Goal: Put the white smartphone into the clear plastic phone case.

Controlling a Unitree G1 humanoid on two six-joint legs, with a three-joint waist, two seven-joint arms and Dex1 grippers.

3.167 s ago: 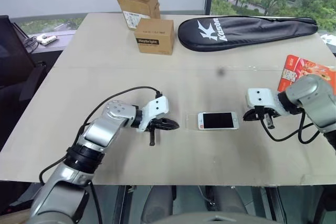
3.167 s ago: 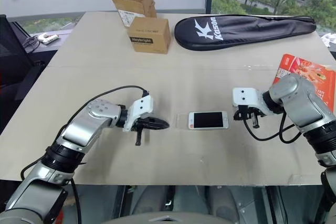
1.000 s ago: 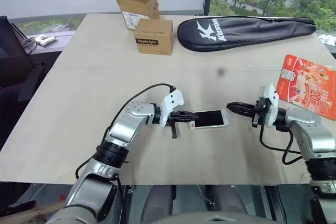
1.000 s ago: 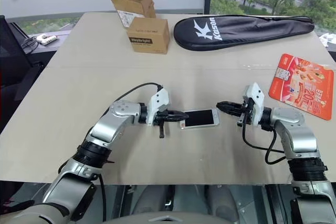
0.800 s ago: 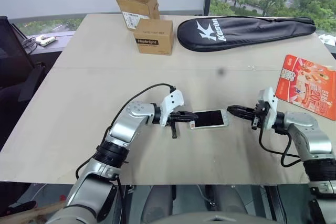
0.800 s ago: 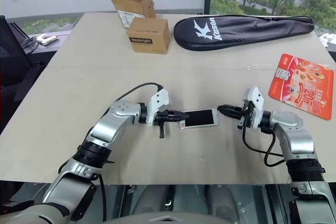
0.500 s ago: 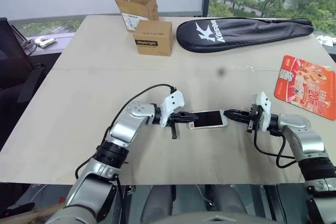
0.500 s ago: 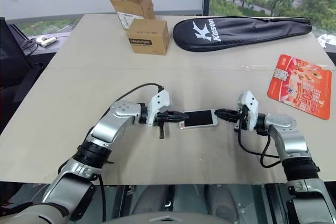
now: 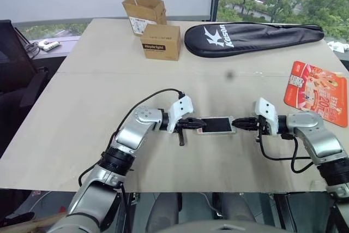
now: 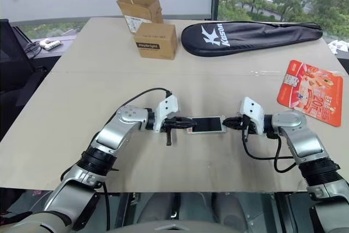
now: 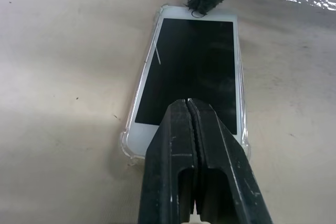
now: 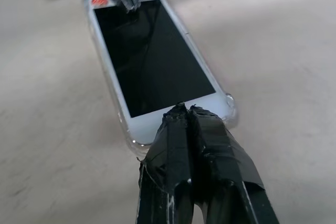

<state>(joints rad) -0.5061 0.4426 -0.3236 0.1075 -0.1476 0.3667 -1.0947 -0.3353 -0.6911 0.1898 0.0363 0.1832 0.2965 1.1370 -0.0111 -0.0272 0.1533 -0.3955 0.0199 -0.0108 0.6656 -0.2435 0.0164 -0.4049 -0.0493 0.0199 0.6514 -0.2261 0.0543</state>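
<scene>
At the near middle of the worktop [image 9: 82, 96] the phone [image 9: 216, 125] is lying flat, screen up, its long side running from one arm toward the other. It is sitting inside the clear case [image 11: 137, 109], whose glossy rim and bumper corners are showing all round the white edge in both wrist views.

The left arm is reaching in from the near left corner, elbow bent, forearm angling across toward the middle, wrist turned so the left tool [image 9: 197, 124] is pointing to the right and slightly downward. Its two black fingers are pressed tight together with nothing between them, and their tip is resting over the left end of the phone.

The right arm is mirroring it from the other side: upper arm coming up from the near right edge, elbow out, forearm lying low over the worktop and aiming left. The right tool [image 9: 235, 124] is likewise closed to a point, gripping nothing, and its tip is meeting the phone's right end.

Farther back, two cardboard boxes [image 9: 155, 27] and a black racket bag [image 9: 251, 31] are lying well away from the arms, and a red flyer [image 9: 315, 92] is lying off to the right.
</scene>
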